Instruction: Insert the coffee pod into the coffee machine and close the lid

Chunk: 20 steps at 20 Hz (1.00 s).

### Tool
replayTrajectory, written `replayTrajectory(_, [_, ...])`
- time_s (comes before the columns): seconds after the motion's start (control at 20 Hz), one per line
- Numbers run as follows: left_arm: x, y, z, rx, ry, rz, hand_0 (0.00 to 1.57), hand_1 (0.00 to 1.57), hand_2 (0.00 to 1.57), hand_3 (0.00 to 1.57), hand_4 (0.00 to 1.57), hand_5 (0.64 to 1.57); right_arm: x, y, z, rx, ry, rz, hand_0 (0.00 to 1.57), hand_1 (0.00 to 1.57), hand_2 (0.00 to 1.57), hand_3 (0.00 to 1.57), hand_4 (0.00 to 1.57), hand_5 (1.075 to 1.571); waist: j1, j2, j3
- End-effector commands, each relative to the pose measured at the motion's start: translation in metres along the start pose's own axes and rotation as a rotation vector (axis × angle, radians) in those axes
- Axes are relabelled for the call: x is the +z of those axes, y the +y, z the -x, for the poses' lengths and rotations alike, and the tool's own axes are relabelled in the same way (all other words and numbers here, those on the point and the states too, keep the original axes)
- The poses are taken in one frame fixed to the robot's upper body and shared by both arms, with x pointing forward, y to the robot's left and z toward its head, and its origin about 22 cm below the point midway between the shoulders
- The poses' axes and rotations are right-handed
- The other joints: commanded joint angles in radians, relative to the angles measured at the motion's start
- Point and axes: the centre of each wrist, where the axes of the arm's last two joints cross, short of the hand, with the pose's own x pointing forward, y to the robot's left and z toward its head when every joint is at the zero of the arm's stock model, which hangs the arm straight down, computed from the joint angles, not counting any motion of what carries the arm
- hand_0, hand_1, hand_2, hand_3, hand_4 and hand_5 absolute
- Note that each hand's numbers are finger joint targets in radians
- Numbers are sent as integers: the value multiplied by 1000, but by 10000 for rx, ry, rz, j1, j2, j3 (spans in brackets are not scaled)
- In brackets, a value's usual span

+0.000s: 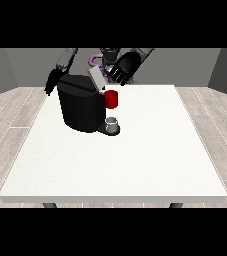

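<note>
front view, working from the near edge back: the white table [135, 170] lies bare-looking toward the camera, and nothing of the task sits on that stretch. further in stands the black coffee machine [80, 107], with a small grey cup [113, 125] on its drip stand at the camera side, below and nearer than the hand at the view's right. just above the cup, at the machine's front, is a red piece [112, 99]; from its colour and place it may be the machine's pod holder, though whether it is i cannot tell.

behind and above it the grey lid [97, 78] stands tilted up, not shut. the hand at the view's right [123, 68] hovers just beyond the lid's upper end, its fingers closed around the small whitish coffee pod; whether a fingertip touches the lid i cannot tell. the hand at the view's left [52, 82] hangs behind the machine's far corner, partly hidden, and how its fingers lie i cannot tell.

as a judgement: the pod part is not done yet, since the hand at the view's right still carries it. what is left is to insert the pod in the machine's holder, then close the lid, which needs pressing down toward the camera from that hand's side.
</note>
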Motion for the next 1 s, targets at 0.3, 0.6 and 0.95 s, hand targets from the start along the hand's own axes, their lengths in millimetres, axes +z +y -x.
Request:
replayTrajectory(0.3, [0,11,1,-263,-179,200,1175,1175,1242,1216,464,1571,-11,-14,-7,131,-25,222,0,0,0,0,0,1571,69,521,-1])
replayTrajectory(0.6, [-8,-4,-6,-130,-131,36,1251,1251,1290,1217,425,1571,-18,-14,-16,-102,-205,197,0,0,0,0,131,1571,-84,612,-1])
replayTrajectory(0.95, [-6,-10,5,-151,-115,451,1196,1196,1252,1201,418,1571,0,-2,2,-69,239,223,0,0,0,0,165,1571,-77,246,-2])
